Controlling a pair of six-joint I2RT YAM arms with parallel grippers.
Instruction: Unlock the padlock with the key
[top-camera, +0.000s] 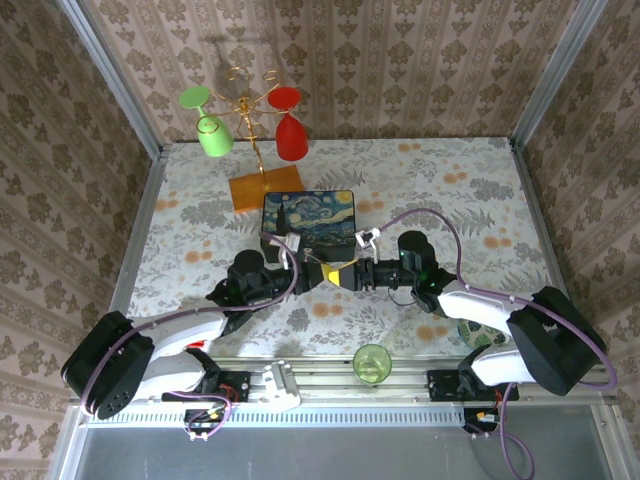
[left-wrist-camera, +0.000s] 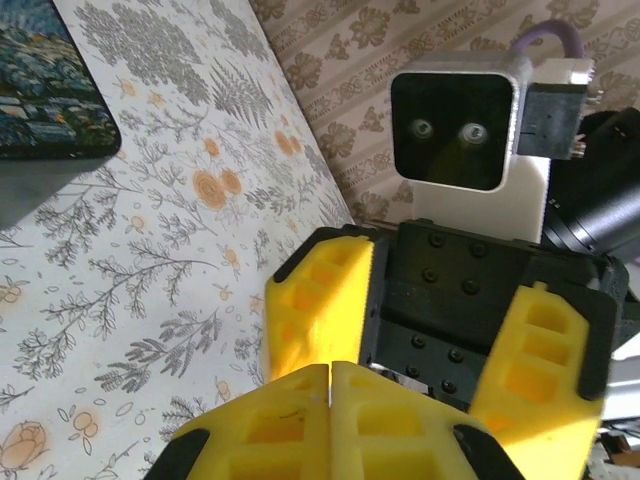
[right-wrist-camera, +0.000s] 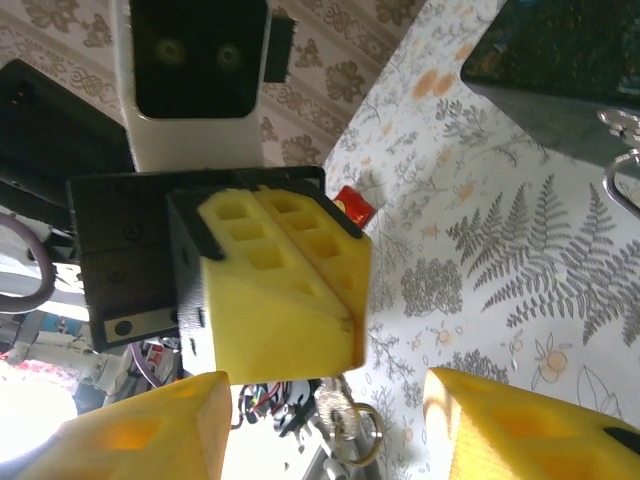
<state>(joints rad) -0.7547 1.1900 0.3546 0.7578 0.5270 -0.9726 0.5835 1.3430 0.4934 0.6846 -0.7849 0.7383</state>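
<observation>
My two grippers meet tip to tip above the floral table, just in front of the dark blue painted box (top-camera: 308, 222). The left gripper (top-camera: 326, 269) is shut; in the right wrist view its yellow fingers (right-wrist-camera: 285, 285) pinch the small silvery key (right-wrist-camera: 345, 410), whose head and ring hang below them. The right gripper (right-wrist-camera: 330, 430) stands open, a finger on either side of the left one's tips, touching nothing. At the box's front hangs a thin silvery loop (right-wrist-camera: 620, 182); I cannot tell whether it belongs to the padlock.
A gold rack (top-camera: 250, 120) with a green and a red glass stands on an orange base behind the box. A green cup (top-camera: 372, 362) sits at the near edge, a patterned dish (top-camera: 476, 332) to its right. Patterned walls close three sides.
</observation>
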